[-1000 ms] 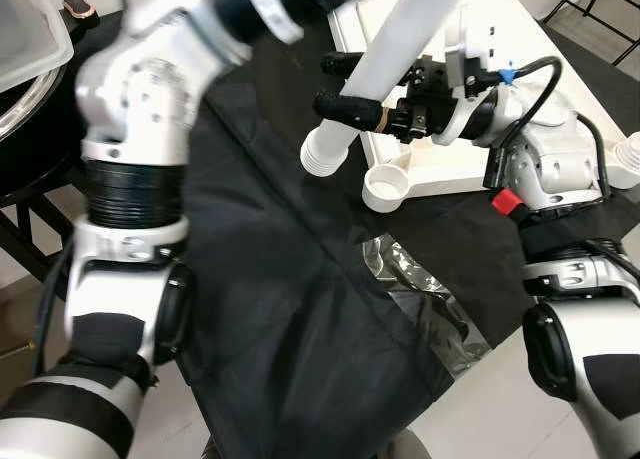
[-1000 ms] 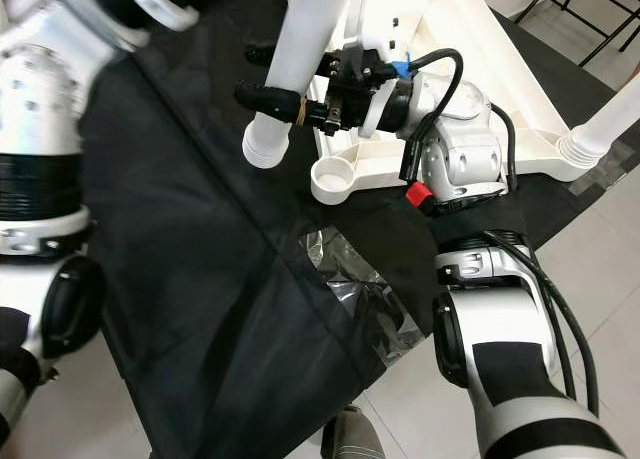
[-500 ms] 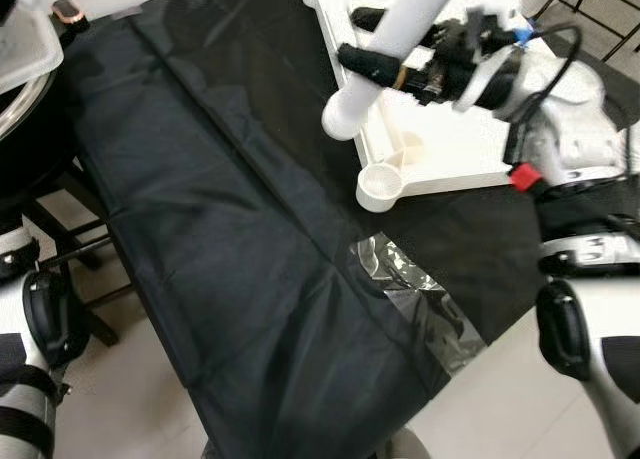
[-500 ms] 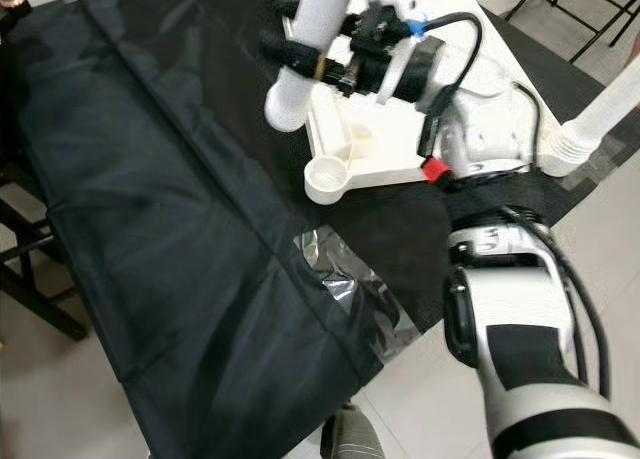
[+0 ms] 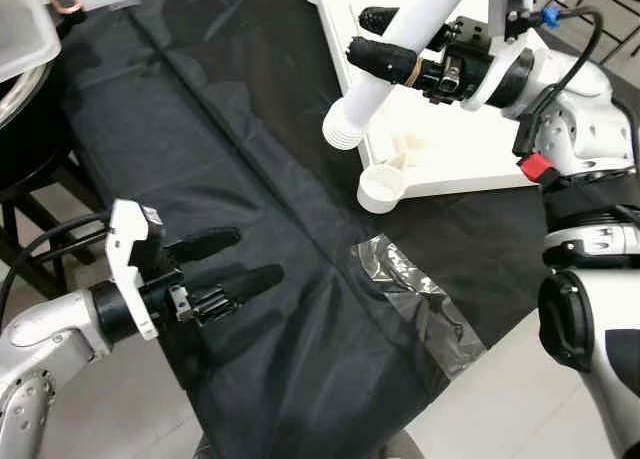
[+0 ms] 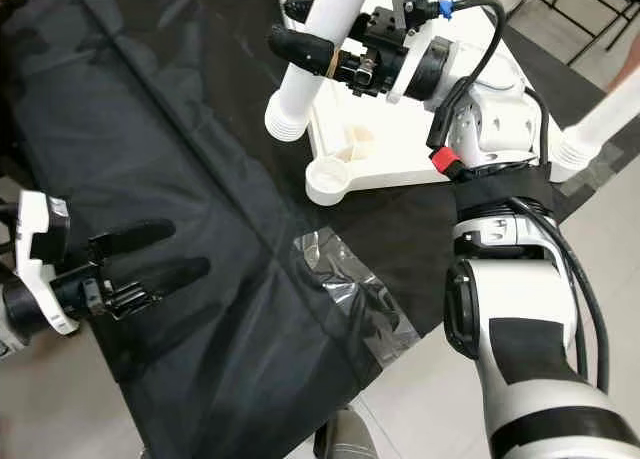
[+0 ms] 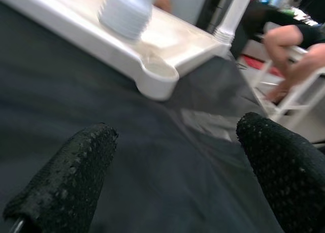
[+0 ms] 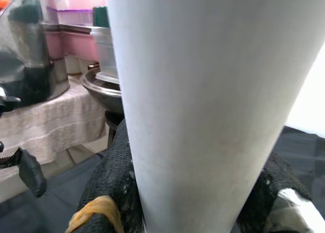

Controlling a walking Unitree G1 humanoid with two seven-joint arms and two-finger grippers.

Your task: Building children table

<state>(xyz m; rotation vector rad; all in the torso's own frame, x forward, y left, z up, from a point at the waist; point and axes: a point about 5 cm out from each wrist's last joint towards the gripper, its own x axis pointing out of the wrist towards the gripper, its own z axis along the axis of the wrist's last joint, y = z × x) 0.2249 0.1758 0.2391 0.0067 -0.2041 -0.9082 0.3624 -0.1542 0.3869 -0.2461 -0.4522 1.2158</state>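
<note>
A white table leg (image 5: 400, 49) is showing against a black cloth (image 5: 250, 179); the white tabletop (image 5: 440, 149) is lying beside a silvery tape patch (image 5: 415, 299).

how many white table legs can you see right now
2. One table leg is clamped in the right gripper above the tabletop's corner socket. A second leg stands at the tabletop's far right corner. Others may be out of view.

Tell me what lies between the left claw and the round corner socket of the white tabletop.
Only black cloth, seen from the left eye view: the left claw hovers open above it, and the socket sits farther along, with nothing else between.
</note>
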